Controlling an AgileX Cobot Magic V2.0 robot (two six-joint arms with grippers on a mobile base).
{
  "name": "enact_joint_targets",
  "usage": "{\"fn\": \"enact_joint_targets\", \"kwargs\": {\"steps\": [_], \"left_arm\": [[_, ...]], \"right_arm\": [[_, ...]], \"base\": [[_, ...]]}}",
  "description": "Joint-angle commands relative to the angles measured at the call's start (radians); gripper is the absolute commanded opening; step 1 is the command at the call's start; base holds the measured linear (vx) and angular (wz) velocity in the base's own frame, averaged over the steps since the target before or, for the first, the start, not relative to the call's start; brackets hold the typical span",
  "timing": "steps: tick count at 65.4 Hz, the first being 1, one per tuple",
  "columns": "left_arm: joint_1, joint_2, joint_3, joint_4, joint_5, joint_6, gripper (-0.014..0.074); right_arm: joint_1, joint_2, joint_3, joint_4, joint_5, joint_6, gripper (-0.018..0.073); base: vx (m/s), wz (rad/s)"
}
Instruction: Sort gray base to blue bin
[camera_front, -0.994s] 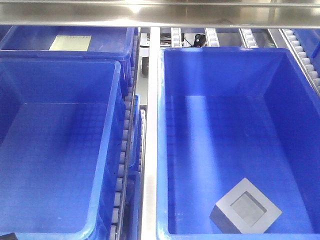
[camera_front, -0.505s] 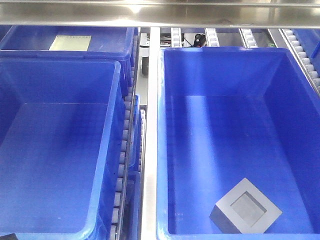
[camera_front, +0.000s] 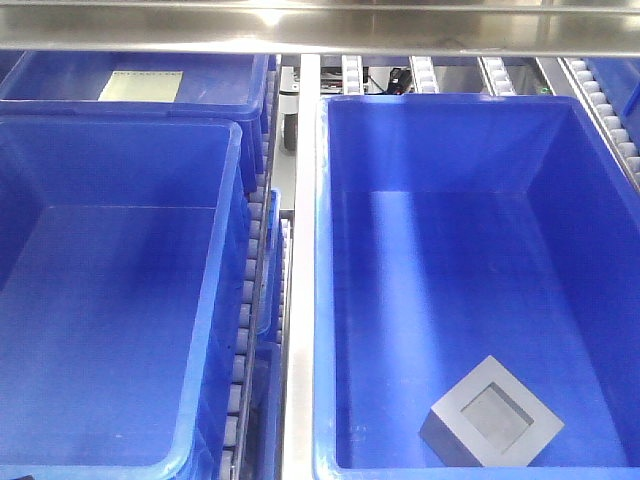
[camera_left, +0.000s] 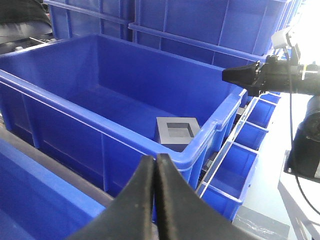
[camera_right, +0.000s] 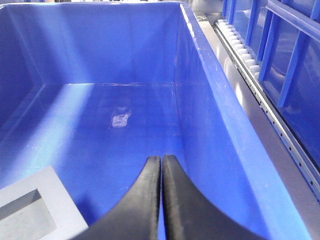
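The gray base (camera_front: 491, 412) lies on the floor of the right-hand blue bin (camera_front: 322, 300), near its front right corner, recess facing up. The left wrist view shows the gray base (camera_left: 176, 133) inside the blue bin (camera_left: 215, 130), beyond my left gripper (camera_left: 154, 159), which is shut and empty outside the bin's near wall. My right gripper (camera_right: 161, 159) is shut and empty above the blue bin (camera_right: 210, 100) floor, with the gray base (camera_right: 35, 207) to its lower left. Neither gripper shows in the front view.
A second blue tub (camera_front: 225, 280) stands left of a roller rail (camera_front: 255, 290), with another tub holding a pale sheet (camera_front: 141, 85) behind it. Smaller blue compartments (camera_left: 245, 150) sit beside the bin. The right arm (camera_left: 270, 77) reaches in from the right.
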Motion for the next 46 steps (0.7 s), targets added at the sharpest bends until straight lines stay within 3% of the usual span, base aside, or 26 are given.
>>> {"fn": "enact_joint_targets", "kwargs": {"steps": [1, 7, 12, 34, 46], "left_arm": [[-0.001, 0.006, -0.024, -0.011, -0.087, 0.000, -0.0006], [0.044, -0.022, -0.024, -0.011, -0.102, 0.000, -0.0006], [0.134, -0.063, -0.024, -0.010, -0.105, 0.000, -0.0006], [0.670, -0.235, -0.019, 0.000, -0.098, 0.000, -0.0006], [0.874, -0.243, 0.022, 0.052, -0.107, 0.000, -0.0006]], "right_arm": [[0.000, 0.001, 0.001, -0.007, -0.067, -0.008, -0.0005], [0.000, 0.001, 0.001, -0.007, -0.067, -0.008, -0.0005], [0.000, 0.001, 0.001, -0.007, -0.067, -0.008, -0.0005], [0.000, 0.001, 0.001, -0.007, -0.067, -0.008, -0.0005], [0.000, 0.001, 0.001, -0.007, -0.067, -0.008, -0.0005]], "base": [[0.00, 0.00], [0.00, 0.00], [0.00, 0.00], [0.00, 0.00], [0.00, 0.00]]}}
